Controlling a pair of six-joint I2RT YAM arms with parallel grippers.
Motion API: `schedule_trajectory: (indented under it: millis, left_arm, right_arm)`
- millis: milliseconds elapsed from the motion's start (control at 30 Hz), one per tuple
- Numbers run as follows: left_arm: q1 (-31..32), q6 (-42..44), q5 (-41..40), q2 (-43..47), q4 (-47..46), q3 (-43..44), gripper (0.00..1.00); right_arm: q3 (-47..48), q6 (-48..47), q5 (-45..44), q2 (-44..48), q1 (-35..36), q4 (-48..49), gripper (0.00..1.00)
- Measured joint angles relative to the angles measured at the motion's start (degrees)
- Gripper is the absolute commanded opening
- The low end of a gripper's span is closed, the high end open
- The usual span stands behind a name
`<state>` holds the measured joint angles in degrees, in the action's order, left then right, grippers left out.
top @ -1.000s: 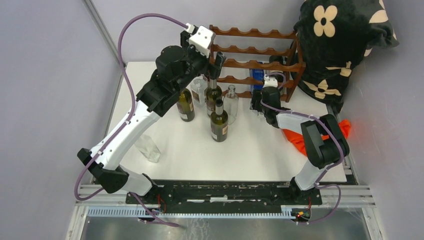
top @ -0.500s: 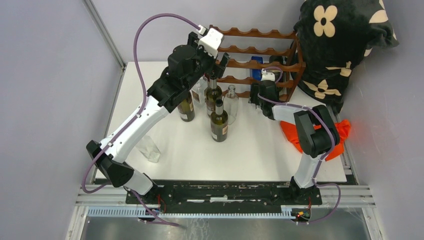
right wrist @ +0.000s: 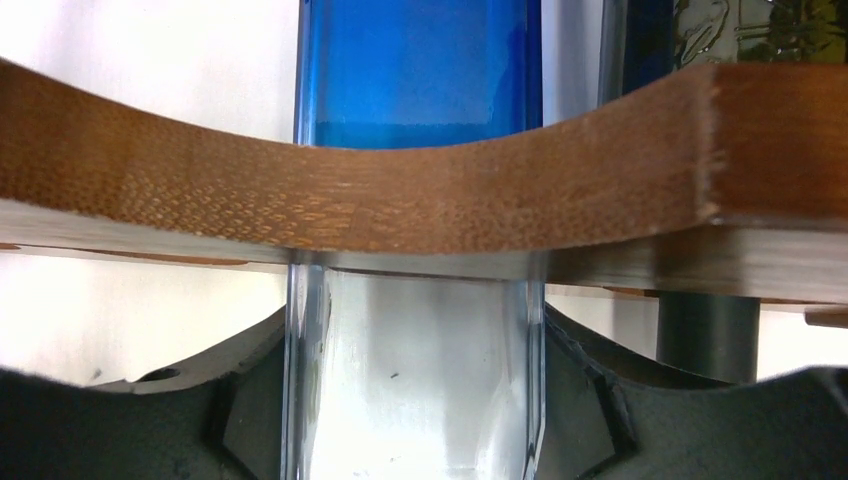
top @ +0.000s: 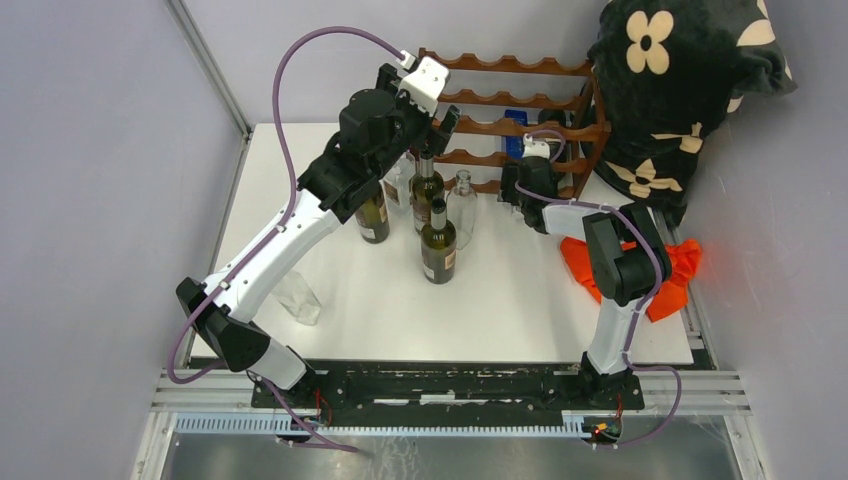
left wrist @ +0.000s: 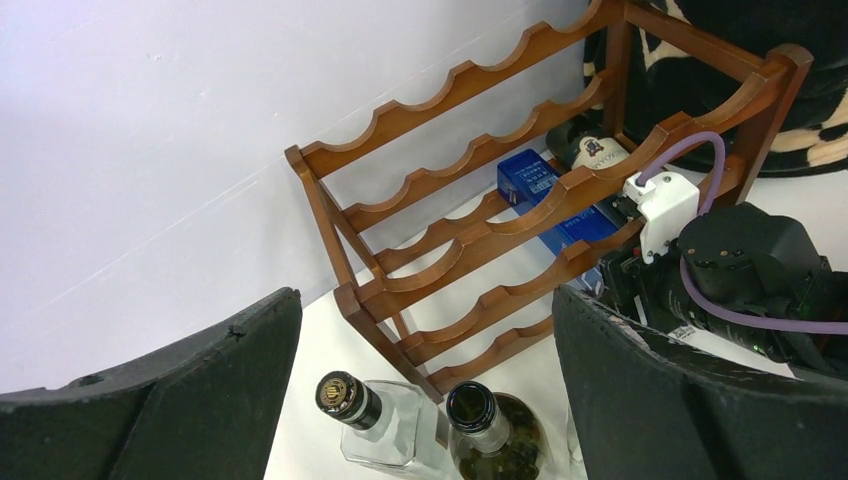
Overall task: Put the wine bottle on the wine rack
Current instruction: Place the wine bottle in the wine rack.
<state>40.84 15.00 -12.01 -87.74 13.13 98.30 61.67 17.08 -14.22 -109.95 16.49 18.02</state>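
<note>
The right gripper (top: 520,178), right of centre in the overhead view, is pushed up against the front of the wine rack (top: 500,66), which stands at the top of the frame on the far edge of the table (top: 520,300). The wine bottle (top: 516,122) shows there only as a blue patch between the rack's middle rails. The left gripper (top: 441,124) hangs spread open above a group of standing bottles (top: 438,240) left of centre, three dark and two clear. What is in them cannot be told from here. A clear glass vessel (top: 298,297) sits alone at the lower left of the table.

In the left wrist view, the left gripper (left wrist: 425,330) fills both bottom corners with its fingers (left wrist: 170,400), wide apart and holding nothing. Low between them are a square clear bottle (left wrist: 375,435) with a dark cap and a green bottle (left wrist: 480,425) with an open mouth. This view shows the rack at an angle. The wine bottle (left wrist: 540,180) lies in it, upper right of the frame, just left of a dark bottle (left wrist: 590,152) with a pale end. The right gripper's body sits at the right edge, and its fingertips show in front of the rails.

Only the right wrist view shows the grip. The right gripper (right wrist: 415,400) has its fingers (right wrist: 170,420) clamped on both sides of the wine bottle (right wrist: 415,80), which is clear at the bottom of the frame and blue at the top. Whether that blue is liquid or tinted glass cannot be told. A wooden rail (right wrist: 400,200) crosses in front of the bottle, and the dark bottle (right wrist: 705,335) stands just to its right.
</note>
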Motion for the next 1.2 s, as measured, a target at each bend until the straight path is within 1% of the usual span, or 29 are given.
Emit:
schedule_trajectory:
  millis: [167, 400, 600, 967, 1100, 1200]
  left_arm:
    - [0.0, 0.5, 0.0, 0.0, 0.0, 0.0, 1.0]
    - [0.0, 0.5, 0.0, -0.1, 0.1, 0.0, 1.0]
    - [0.0, 0.5, 0.0, -0.1, 0.2, 0.0, 1.0]
    - [-0.3, 0.5, 0.1, -0.1, 0.2, 0.0, 1.0]
    - [-0.3, 0.5, 0.1, -0.1, 0.2, 0.0, 1.0]
    - [-0.3, 0.5, 0.2, -0.1, 0.2, 0.0, 1.0]
  right_arm:
    - [0.7, -0.2, 0.0, -0.7, 0.0, 0.0, 0.04]
    - [0.4, -1.4, 0.0, -0.7, 0.0, 0.8, 0.0]
    - [-0.8, -2.0, 0.0, -0.7, 0.0, 3.1, 0.0]
    - [-1.2, -2.0, -0.3, -0.7, 0.0, 4.3, 0.01]
    - [-1.8, -2.1, -0.3, -0.3, 0.0, 5.0, 0.02]
    - [-2.4, -2.4, -0.4, 0.5, 0.0, 5.2, 0.08]
